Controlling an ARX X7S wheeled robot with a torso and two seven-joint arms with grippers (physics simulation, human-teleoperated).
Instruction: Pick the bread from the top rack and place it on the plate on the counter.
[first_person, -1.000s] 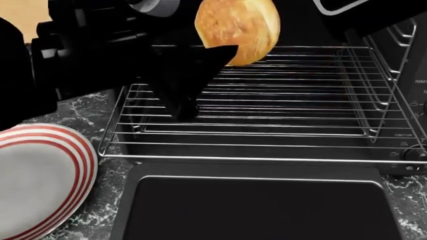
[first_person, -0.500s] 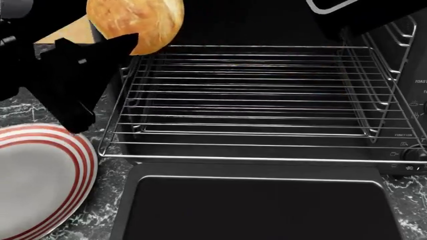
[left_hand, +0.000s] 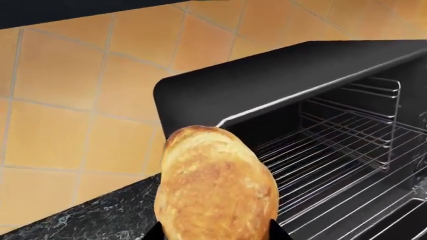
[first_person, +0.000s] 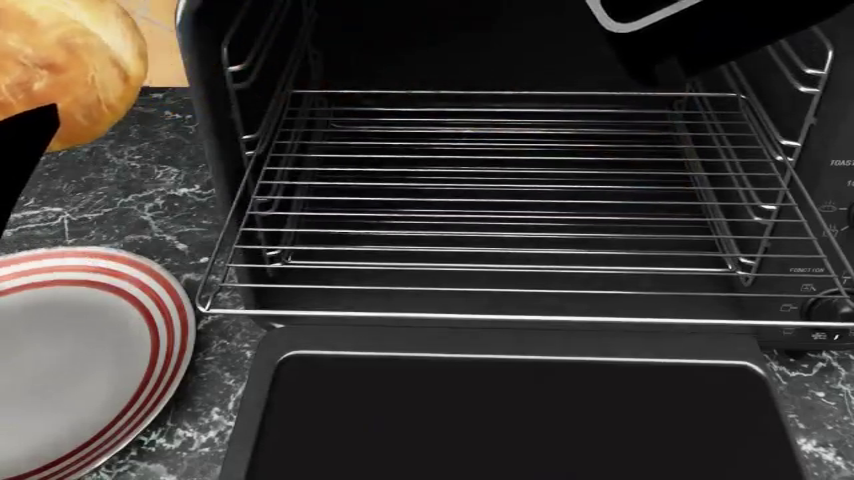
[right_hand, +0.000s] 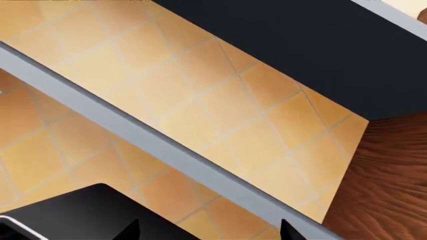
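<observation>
1. While you look through the head view, you see the bread (first_person: 60, 70) up at the far left edge, lifted above the counter (first_person: 127, 205) and clear of the top rack (first_person: 494, 200), which stands bare in the open oven. A black finger (first_person: 20, 150) of your left gripper (first_person: 11, 135) crosses the bun's lower side, so the gripper is clamped on the bread. The plate (first_person: 74, 350), white with red rings, lies on the counter below and a little nearer than the bun, just beside the lowered oven door (first_person: 514, 420). A dark part of your right arm (first_person: 707, 30) shows at the top right.

2. When you turn to the left wrist view, the bread (left_hand: 217, 187) fills the middle, standing on edge between two dark fingertips (left_hand: 277, 232) that show only at the frame's border. Behind it you see the oven's black body (left_hand: 267, 85), the rack (left_hand: 340, 165) inside, orange wall tiles (left_hand: 80, 90) and a strip of counter (left_hand: 87, 217).

3. As for the right wrist view, your right gripper (right_hand: 210, 231) shows only two dark fingertips (right_hand: 288, 231) set apart with nothing between them, facing tiled wall (right_hand: 200, 100), a grey band (right_hand: 147, 140) and a wooden panel (right_hand: 390, 185).
</observation>
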